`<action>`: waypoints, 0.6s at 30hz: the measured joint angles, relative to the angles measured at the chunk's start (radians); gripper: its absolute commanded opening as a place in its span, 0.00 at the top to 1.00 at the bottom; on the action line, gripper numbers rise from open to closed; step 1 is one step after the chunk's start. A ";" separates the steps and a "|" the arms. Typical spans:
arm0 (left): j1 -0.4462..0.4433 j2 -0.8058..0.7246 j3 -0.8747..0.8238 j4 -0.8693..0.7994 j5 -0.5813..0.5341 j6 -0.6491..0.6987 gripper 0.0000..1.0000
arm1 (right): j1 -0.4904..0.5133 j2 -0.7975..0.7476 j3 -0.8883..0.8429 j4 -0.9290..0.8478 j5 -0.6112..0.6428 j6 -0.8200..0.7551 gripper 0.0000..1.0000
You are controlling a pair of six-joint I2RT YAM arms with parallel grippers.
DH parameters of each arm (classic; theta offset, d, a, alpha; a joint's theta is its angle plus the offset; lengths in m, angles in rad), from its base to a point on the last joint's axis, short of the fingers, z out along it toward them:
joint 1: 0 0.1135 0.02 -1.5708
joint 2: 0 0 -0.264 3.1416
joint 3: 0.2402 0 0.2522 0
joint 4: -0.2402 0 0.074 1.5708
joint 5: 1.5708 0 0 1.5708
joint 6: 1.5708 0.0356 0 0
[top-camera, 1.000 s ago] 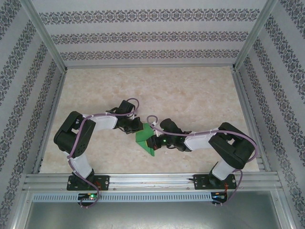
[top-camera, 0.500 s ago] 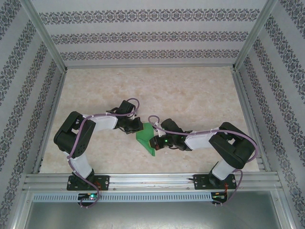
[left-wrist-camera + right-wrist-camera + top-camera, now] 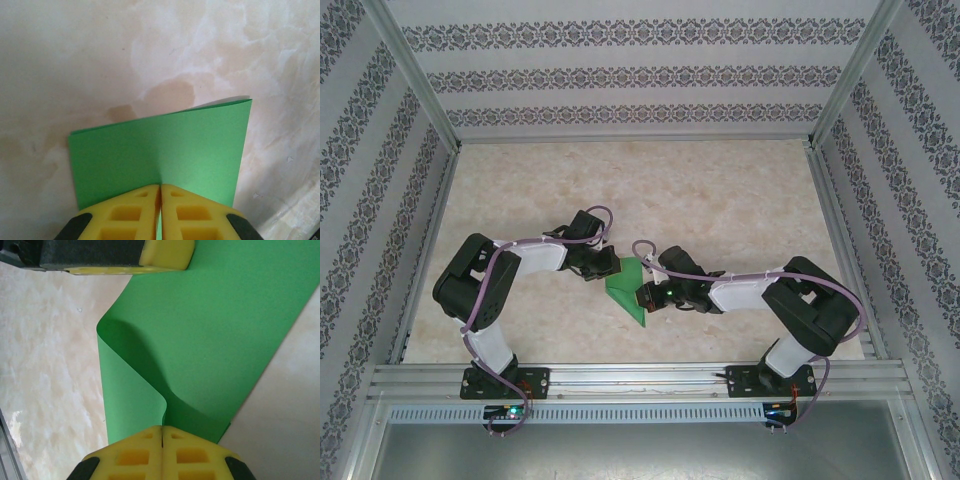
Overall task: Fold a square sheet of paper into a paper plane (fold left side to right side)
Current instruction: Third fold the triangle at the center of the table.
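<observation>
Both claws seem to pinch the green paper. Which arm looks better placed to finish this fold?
Probably right: the right gripper is shut on the square sheet of paper where it curls over, ready to lay that bend flat. The left gripper just clamps a flat edge.

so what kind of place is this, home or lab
Most likely a purpose-built robot test cell, not a home: an aluminium frame encloses a marble-look table, patterned panels stand as walls, and the left arm and right arm are bolted to its near rail, working a green paper sheet.
</observation>
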 measured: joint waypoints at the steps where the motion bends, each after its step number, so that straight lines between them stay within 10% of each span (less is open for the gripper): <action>1: 0.000 0.000 0.000 0.000 0.000 0.000 0.90 | 0.000 0.000 0.000 -0.001 0.000 -0.001 1.00; 18: 0.000 0.000 0.000 0.000 0.000 0.000 0.90 | -0.006 0.004 0.022 -0.001 0.003 -0.016 1.00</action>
